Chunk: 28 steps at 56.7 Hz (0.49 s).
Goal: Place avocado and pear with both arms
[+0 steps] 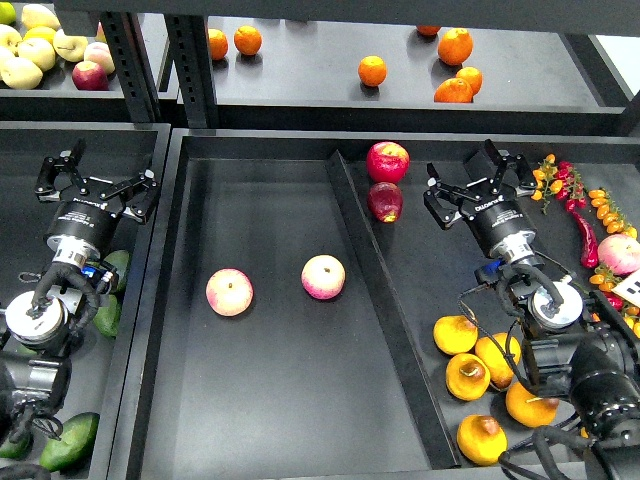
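Several dark green avocados lie in the left bin; one [70, 440] is at the bottom and two [108, 314] are partly hidden behind my left arm. Several yellow-orange pears [468, 377] with brown blotches lie in a cluster at the lower left of the right compartment. My left gripper [98, 182] is open and empty, above the left bin and farther back than the avocados. My right gripper [476, 184] is open and empty, over the right compartment and farther back than the pears.
Two pink apples [229, 292] [323, 277] lie in the middle tray [270, 400]. Two red apples [387, 161] sit left of my right gripper. A slanted divider [385, 320] splits the tray. Peppers [585, 235] lie at the right edge. Oranges [372, 70] and apples [40, 50] lie on the upper shelf.
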Tool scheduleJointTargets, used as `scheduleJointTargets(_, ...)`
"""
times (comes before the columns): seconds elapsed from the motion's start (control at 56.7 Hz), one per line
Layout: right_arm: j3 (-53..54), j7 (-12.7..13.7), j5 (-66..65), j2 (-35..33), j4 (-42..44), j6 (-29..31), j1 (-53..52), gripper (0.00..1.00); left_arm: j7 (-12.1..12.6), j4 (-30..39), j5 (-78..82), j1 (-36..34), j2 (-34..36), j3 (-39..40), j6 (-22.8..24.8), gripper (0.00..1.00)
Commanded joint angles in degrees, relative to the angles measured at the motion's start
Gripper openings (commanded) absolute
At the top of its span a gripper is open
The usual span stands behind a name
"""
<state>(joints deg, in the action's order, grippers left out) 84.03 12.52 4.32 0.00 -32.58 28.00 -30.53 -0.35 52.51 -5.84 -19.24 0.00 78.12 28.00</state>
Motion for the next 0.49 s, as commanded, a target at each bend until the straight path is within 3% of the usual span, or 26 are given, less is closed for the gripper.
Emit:
scheduleJointTargets(0.0,-0.09,0.04,-1.16,0.00,-3.62,0.00,4.77,1.00,1.22,2.50,0.03,3.33,0.00,-0.42,0.00,1.00)
scheduleJointTargets(0.194,-0.09,0.04,-2.48,0.00,-9.07,0.00,11.71,1.00,5.62,6.20,0.03,9.22,0.00,-0.77,0.00,1.00)
scheduleJointTargets(0.476,-0.09,0.04,-3.62,0.00,-12.77,0.00,17.52,1.00,5.71,7.26,0.12,11.51,0.00,-0.77,0.00,1.00)
